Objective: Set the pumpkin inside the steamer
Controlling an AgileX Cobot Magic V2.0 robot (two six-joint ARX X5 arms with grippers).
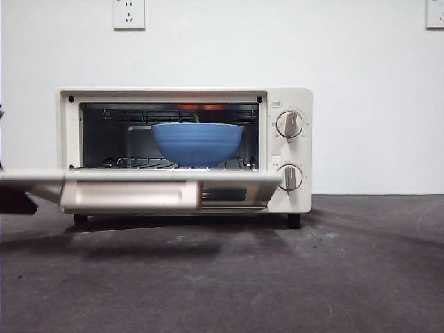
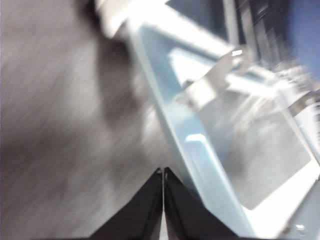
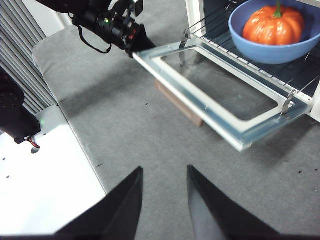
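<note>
Resting in a blue bowl (image 3: 272,47) on the wire rack of the steamer (image 1: 298,198), the pumpkin (image 3: 274,26) shows only its green stem tip over the bowl rim in the front view. The door (image 3: 220,95) hangs open, roughly level. The left end effector (image 2: 163,172), jaws pressed together and gripping nothing, sits at the door's outer corner; whether it touches is unclear. The right end effector (image 3: 165,172), jaws parted and empty, hovers over the table (image 3: 130,125), well apart from the door. Judged by its gloss, the pumpkin is likely hard, light and slippery; its ribbed flanks or the bowl rim would offer surer purchase than the thin stem.
</note>
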